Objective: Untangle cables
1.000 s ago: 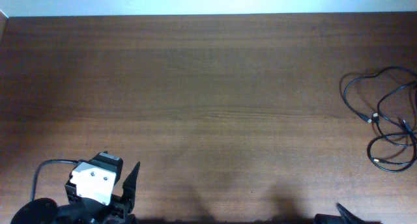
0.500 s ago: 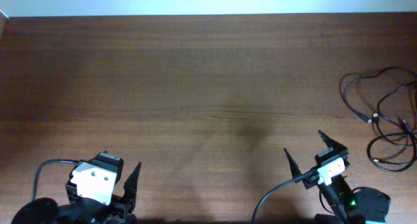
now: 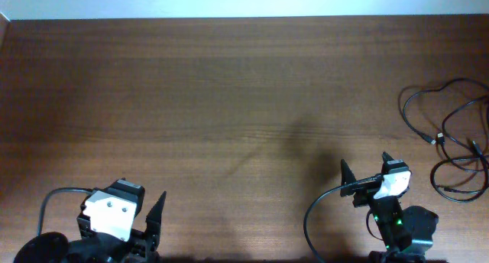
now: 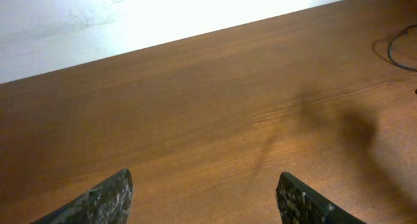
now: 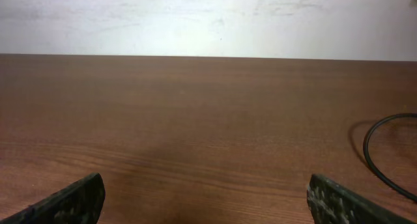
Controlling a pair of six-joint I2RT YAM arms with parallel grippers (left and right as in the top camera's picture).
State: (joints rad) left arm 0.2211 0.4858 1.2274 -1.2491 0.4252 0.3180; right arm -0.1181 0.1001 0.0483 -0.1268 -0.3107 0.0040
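L gripper (image 4: 202, 201) sits at table (image 3: 229, 87) near-left corner, fingers (image 4: 98, 198) wide apart, nothing btwn them, aimed across table toward far edge. R gripper (image 3: 365, 168) is at table near edge, right of ctr, fingers (image 3: 344, 171) also spread, holding nothing, over bare wood. Cables (image 3: 441, 137) lie at table right edge, about mid-depth, partly cut off by frame. Thin black cords in a loose tangle: big loop on far side, smaller loop on near side, long axis running far-to-near along that edge. Silver-tipped plug near the middle; which way it points is too small to tell.
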